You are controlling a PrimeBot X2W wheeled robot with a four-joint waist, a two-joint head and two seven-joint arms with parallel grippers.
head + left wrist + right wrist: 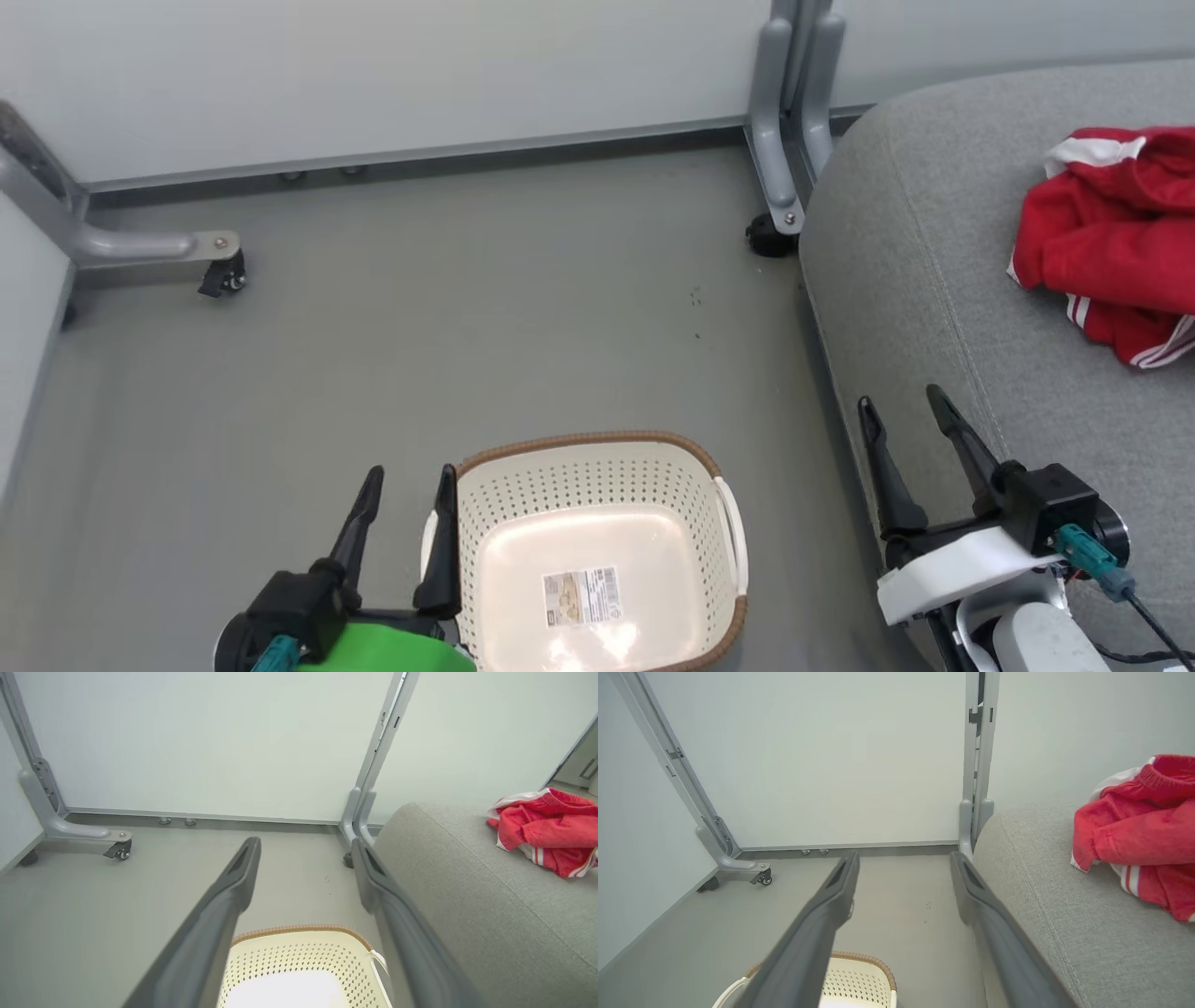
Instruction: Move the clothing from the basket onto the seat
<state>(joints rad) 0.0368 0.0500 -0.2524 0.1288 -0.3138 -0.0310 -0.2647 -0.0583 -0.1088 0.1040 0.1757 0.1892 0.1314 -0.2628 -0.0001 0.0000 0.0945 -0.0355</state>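
Because the red clothing (1111,243) runs past the right edge of the head view, part of it is cut off, and its folds hide how many garments make up the heap. It lies crumpled on the grey seat cushion (934,308) at the right of the scene, with white striped trim showing along its near edge. Both wrist views show the same heap (546,830) (1139,840) on the seat (467,896) (1064,914), again clipped at the right.

The cream laundry basket (588,439) stands on the grey floor (467,327) just left of the seat, its near rim cut off by the bottom of the head view. Inside it are bare perforated walls and a smooth bottom bearing a barcode sticker (581,595). Glare blurs the plastic near the sticker, and in the left wrist view it washes the basket (303,929) bottom to white. In the right wrist view one corner of the basket (868,956) shows between the fingers.

One of the left arm's dark fingers (439,551) overlaps the basket's left handle, so I cannot tell whether they touch. The left jaws stand wide apart and hold nothing, just left of the basket. The right jaws, equally spread and holding nothing, sit at the seat's near left edge, well apart from the clothing
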